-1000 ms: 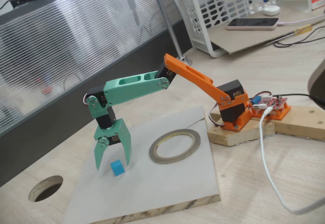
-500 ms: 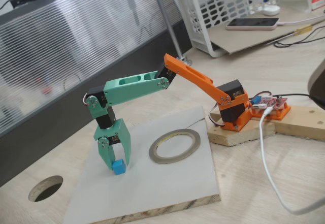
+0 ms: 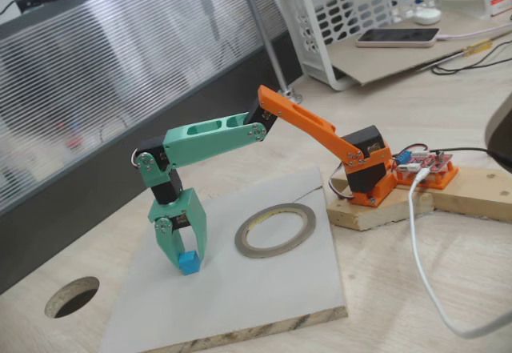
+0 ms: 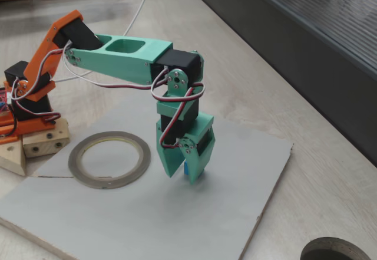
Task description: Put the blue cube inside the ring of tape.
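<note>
The tool (image 3: 186, 258) is closing on the cube (image 3: 188, 263), low on the grey board (image 3: 264, 297) beside the ring (image 3: 275, 230). Only the fingertips would hold it, so I judge a quick lift or swing could slip it loose.

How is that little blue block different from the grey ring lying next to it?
The blue cube is small, boxy and bright sky-blue; the ring of tape is much wider, flat, grey-silver with a yellowish inner edge. The cube sits between the green gripper fingers; the ring lies free, with nothing inside it. Both rest on the grey board.
</note>
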### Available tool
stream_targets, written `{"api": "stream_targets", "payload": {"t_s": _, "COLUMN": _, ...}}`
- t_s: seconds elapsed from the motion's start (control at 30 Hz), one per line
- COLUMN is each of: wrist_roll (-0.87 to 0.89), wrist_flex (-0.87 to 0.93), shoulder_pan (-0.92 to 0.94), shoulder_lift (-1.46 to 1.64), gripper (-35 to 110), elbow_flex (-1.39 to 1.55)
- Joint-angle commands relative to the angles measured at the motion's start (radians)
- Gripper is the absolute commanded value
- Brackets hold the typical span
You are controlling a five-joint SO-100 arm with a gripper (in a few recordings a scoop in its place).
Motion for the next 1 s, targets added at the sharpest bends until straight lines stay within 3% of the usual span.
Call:
{"api": "stream_targets", "payload": {"t_s": 0.0, "wrist_roll": 0.006, "wrist_flex": 0.011, "shoulder_pan": -0.012, "shoulder_lift": 0.037, "gripper": 24, "elbow_flex": -0.026}}
{"api": "stream_targets", "payload": {"t_s": 0.23, "wrist_roll": 0.006, "wrist_flex": 0.009, "shoulder_pan": -0.012, "shoulder_lift": 0.037, "gripper": 16, "elbow_flex": -0.026}}
{"api": "stream_targets", "payload": {"t_s": 0.97, "wrist_roll": 0.006, "wrist_flex": 0.009, "shoulder_pan": -0.011, "shoulder_lift": 0.038, "gripper": 15, "elbow_flex": -0.026}}
